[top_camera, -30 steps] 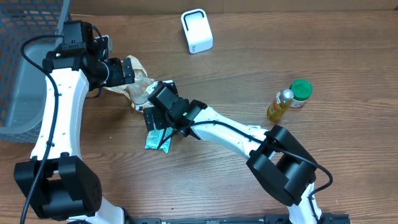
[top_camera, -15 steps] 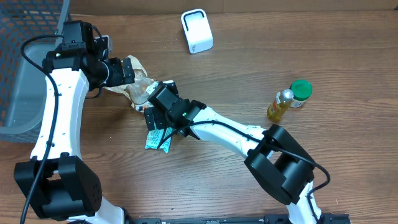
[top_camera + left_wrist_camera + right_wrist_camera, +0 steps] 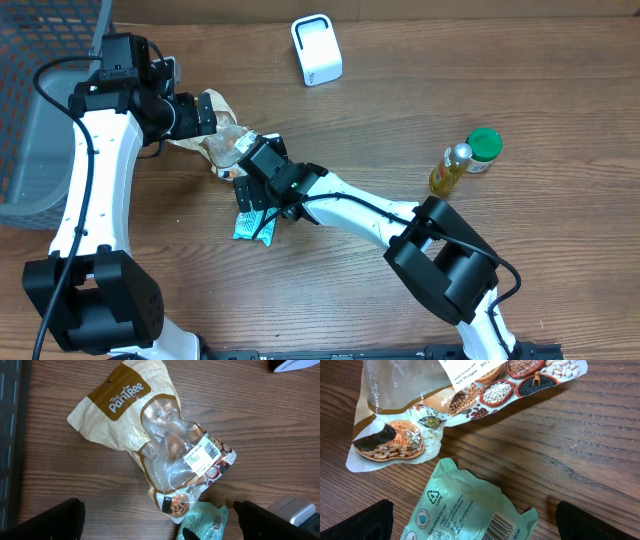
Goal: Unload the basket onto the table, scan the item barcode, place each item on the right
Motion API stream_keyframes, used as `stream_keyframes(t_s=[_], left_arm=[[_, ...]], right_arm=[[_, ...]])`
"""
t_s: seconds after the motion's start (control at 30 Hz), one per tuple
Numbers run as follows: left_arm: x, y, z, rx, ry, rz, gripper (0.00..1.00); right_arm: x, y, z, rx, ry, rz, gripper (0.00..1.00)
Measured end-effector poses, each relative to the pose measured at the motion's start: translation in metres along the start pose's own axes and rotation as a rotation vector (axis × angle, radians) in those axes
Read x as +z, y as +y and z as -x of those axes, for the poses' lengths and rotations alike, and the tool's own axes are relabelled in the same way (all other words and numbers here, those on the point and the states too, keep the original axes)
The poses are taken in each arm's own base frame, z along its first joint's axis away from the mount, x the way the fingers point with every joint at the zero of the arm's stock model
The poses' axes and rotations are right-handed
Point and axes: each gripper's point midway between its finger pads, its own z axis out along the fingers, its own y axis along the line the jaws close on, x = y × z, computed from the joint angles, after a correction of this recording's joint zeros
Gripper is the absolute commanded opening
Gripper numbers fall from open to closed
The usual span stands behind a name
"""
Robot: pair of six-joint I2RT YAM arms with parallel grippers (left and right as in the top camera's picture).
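Observation:
A beige bag with a clear window (image 3: 150, 435) lies on the wooden table, its white barcode label (image 3: 202, 455) facing up. My left gripper (image 3: 157, 512) hovers open above its lower end, touching nothing; from overhead the left gripper (image 3: 212, 113) is over the bag (image 3: 222, 140). A pale green packet (image 3: 465, 510) lies just below the bag, a barcode showing at its lower edge. My right gripper (image 3: 472, 522) is open over it, a finger on each side, and I cannot tell whether they touch it. From overhead the right gripper (image 3: 256, 203) is above the packet (image 3: 250, 224). The white scanner (image 3: 316, 48) stands at the back.
A grey mesh basket (image 3: 30, 100) fills the far left edge. A yellow bottle (image 3: 452, 168) and a green-lidded jar (image 3: 484, 148) stand at the right. The right arm (image 3: 370, 215) stretches diagonally across the table's middle.
The right arm has shifted slightly toward the upper left over the green packet. The left arm and the bag have not moved.

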Motion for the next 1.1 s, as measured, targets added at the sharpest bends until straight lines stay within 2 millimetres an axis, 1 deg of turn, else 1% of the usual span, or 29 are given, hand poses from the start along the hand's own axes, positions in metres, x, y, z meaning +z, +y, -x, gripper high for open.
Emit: stream_keyframes(t_s=[0.07, 0.17, 0.23, 0.3, 0.37, 0.4, 0.47, 0.57, 0.6, 1.1], left_arm=[[0.0, 0.0, 0.0, 0.0, 0.0, 0.0, 1.0], [0.0, 0.0, -0.0001, 0.0, 0.0, 0.0, 1.0], [0.0, 0.0, 0.0, 0.0, 0.0, 0.0, 1.0], [0.0, 0.0, 0.0, 0.0, 0.0, 0.0, 0.99], [0.0, 0.0, -0.0001, 0.0, 0.0, 0.0, 0.99], [0.0, 0.0, 0.0, 0.0, 0.0, 0.0, 1.0], [0.0, 0.0, -0.0001, 0.0, 0.0, 0.0, 0.99], [0.0, 0.0, 0.0, 0.0, 0.0, 0.0, 1.0], [0.0, 0.0, 0.0, 0.0, 0.0, 0.0, 0.99], [0.0, 0.0, -0.0001, 0.0, 0.0, 0.0, 1.0]], right_arm=[[0.0, -0.0001, -0.0002, -0.001, 0.001, 0.0, 0.93], [0.0, 0.0001, -0.0002, 0.0, 0.001, 0.0, 0.89], [0.0, 0.0001, -0.0002, -0.001, 0.001, 0.001, 0.85], [0.0, -0.0001, -0.0002, -0.001, 0.001, 0.0, 0.77], [0.0001, 0.0002, -0.0003, -0.002, 0.001, 0.001, 0.64], [0.0001, 0.0002, -0.0004, -0.005, 0.002, 0.001, 0.54], [0.0001, 0.0, -0.0003, -0.004, 0.001, 0.001, 0.39], [0.0004, -0.0004, -0.0011, -0.004, 0.003, 0.0, 0.1], [0.0004, -0.0003, -0.001, -0.004, 0.003, 0.0, 0.04], [0.0006, -0.0004, -0.0015, -0.001, 0.004, 0.0, 0.04]])
